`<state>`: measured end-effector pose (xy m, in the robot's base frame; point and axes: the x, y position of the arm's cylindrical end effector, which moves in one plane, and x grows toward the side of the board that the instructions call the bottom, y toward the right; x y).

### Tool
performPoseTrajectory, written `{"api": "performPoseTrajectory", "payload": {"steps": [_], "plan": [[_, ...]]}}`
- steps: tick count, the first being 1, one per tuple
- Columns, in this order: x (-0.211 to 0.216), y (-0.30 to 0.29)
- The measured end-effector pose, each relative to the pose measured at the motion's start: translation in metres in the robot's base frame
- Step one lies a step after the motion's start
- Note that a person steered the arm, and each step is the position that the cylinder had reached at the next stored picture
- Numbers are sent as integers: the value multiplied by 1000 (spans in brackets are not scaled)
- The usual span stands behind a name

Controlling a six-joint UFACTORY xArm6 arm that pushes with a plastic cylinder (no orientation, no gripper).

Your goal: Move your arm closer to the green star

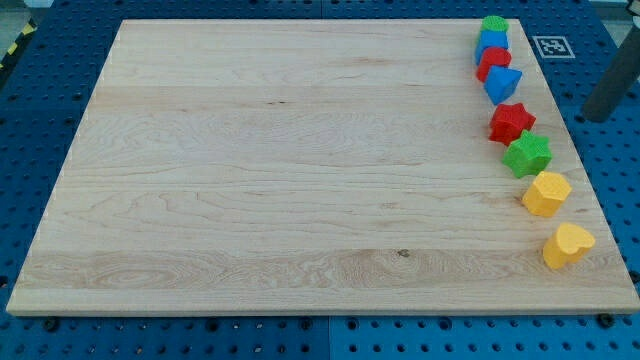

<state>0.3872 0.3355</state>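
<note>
Leaning off-board at the view's right, rod (612, 92), tip visible, right of green star (527, 154).

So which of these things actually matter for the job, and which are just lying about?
In the job:
green star
my tip, off the board at the view's right, apart from the star

Just lying about:
green block
blue block
red block
blue block
red star
yellow block
yellow heart

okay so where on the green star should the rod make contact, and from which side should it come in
No grip is possible, only pushing. Touch the green star on its right edge, coming from the view's right where my tip sits off the board. The red star above and yellow block below crowd its other sides.
</note>
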Motion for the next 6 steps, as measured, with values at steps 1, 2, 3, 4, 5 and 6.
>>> {"api": "performPoseTrajectory", "payload": {"steps": [1, 2, 3, 4, 5, 6], "plan": [[0, 0], [22, 0], [58, -39], [67, -66], [85, -61], [76, -45]]}}
